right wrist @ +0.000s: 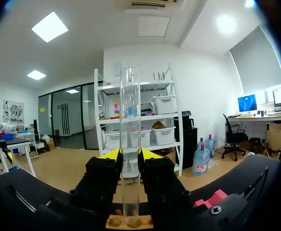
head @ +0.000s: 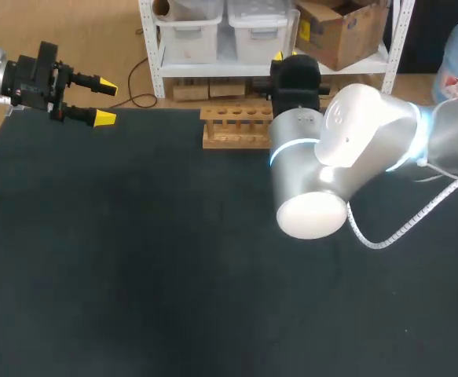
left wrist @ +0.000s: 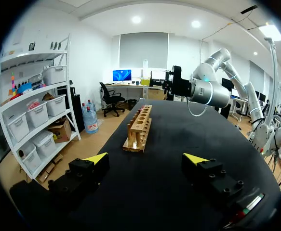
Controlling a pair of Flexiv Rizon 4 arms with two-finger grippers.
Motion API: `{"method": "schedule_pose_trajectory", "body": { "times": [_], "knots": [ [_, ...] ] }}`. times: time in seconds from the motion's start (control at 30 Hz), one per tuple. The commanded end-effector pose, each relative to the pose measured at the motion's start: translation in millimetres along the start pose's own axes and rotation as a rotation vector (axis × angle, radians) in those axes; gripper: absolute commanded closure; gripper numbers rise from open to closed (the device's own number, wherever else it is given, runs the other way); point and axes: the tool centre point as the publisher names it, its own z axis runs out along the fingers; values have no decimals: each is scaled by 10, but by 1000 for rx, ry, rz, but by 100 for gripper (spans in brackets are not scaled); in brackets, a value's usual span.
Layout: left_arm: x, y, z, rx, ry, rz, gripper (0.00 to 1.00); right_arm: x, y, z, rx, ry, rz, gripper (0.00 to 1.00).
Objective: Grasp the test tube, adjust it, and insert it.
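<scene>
Left side: our left tool (head: 104,102) hangs over the far left corner of the table (head: 134,251), its fingers spread wide and holding nothing. It is well apart from the work, and we judge it has no part in the present step.

Centre: one wooden rack (head: 232,126) stands at the table's far edge. We see no tube standing in the part of it that shows. Its right end is hidden behind our right arm in the head view, so we do not count the holes.

Right side: our right tool (right wrist: 129,156) is over the rack, its fingers closed from both sides on the test tube (right wrist: 129,110). The tube stands upright between them, rounded end down, directly over the rack's top – close above it. Whether the end has entered a hole we cannot tell.

Progress, as we judge it: the grasp is done, and the adjustment looks done, since the tube is upright and lined up over the rack. The insertion is left – the tube must go down into a hole and be released.

Count: one test tube, one rack, two arms, two tools.
</scene>
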Motion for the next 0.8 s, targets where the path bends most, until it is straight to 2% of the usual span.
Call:
{"method": "schedule_pose_trajectory", "body": {
  "times": [0.03, 0.8],
  "knots": [
    [4, -33, 4, -8, -1, 2, 0, 39, -45, -3, -139, -11, -7, 100],
    [4, -33, 4, -8, -1, 2, 0, 253, -59, 12, -152, 24, -20, 100]
  ]
}}
